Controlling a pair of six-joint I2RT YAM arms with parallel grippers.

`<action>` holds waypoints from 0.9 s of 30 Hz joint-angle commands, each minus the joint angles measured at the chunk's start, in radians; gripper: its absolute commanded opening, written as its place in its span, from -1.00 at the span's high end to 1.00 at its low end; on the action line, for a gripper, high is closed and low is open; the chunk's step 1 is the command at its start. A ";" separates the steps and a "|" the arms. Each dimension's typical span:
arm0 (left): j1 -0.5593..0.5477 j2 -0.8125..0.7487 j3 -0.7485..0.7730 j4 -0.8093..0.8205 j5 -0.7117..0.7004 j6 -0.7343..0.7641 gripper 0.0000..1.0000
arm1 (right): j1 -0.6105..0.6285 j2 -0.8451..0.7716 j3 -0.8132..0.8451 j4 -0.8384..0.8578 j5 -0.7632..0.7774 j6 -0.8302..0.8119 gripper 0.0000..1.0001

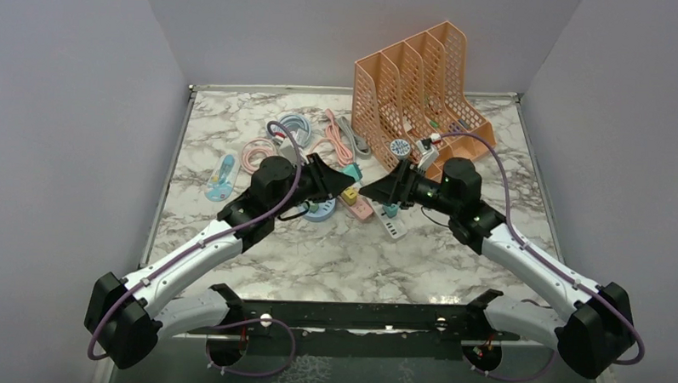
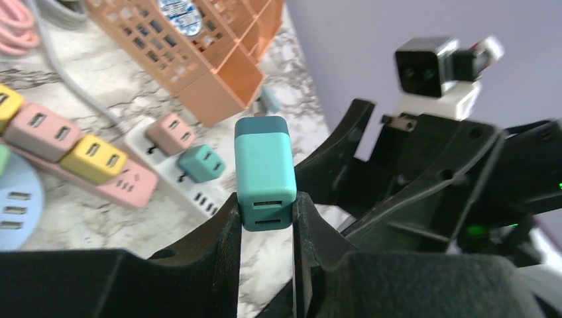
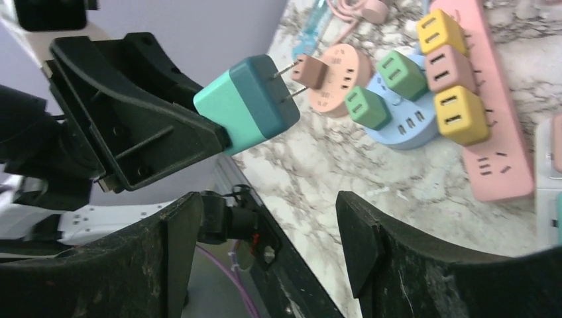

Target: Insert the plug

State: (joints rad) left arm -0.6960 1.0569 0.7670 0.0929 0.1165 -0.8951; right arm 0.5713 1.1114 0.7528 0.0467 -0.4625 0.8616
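Observation:
The plug (image 2: 265,169) is a teal two-tone block with two USB slots facing my left wrist camera. My left gripper (image 2: 265,204) is shut on its lower end and holds it above the table. From the right wrist it shows as the same plug (image 3: 248,103), its two metal prongs pointing toward the power strips, pinched by the left gripper's fingers (image 3: 159,119). My right gripper (image 3: 268,205) is open, just below the plug, with nothing between its fingers. From above, the left gripper (image 1: 336,181) and right gripper (image 1: 382,193) face each other closely over the strips.
A pink power strip (image 3: 494,132) carries yellow and pink adapters. A round blue hub (image 3: 411,126) holds green ones, beside a round peach hub (image 3: 338,79). A white strip (image 2: 179,189) holds a pink and a teal adapter. An orange file rack (image 1: 420,88) and coiled cables (image 1: 295,135) lie behind.

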 commanded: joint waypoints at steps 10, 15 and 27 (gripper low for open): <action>0.000 -0.013 0.169 0.057 0.128 -0.249 1.00 | 0.001 -0.063 0.004 0.373 0.031 0.303 -0.20; 0.001 -0.029 0.150 0.130 0.169 -0.289 1.00 | 0.001 -0.031 -0.011 0.532 0.018 0.395 -0.16; 0.001 -0.061 0.130 0.170 0.186 -0.267 0.94 | 0.001 -0.002 0.016 0.557 0.042 0.397 0.42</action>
State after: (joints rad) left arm -0.6865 1.0199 0.9062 0.2131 0.2386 -1.1610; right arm 0.5709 1.0996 0.7399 0.5549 -0.4580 1.2655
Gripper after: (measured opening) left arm 0.264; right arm 0.279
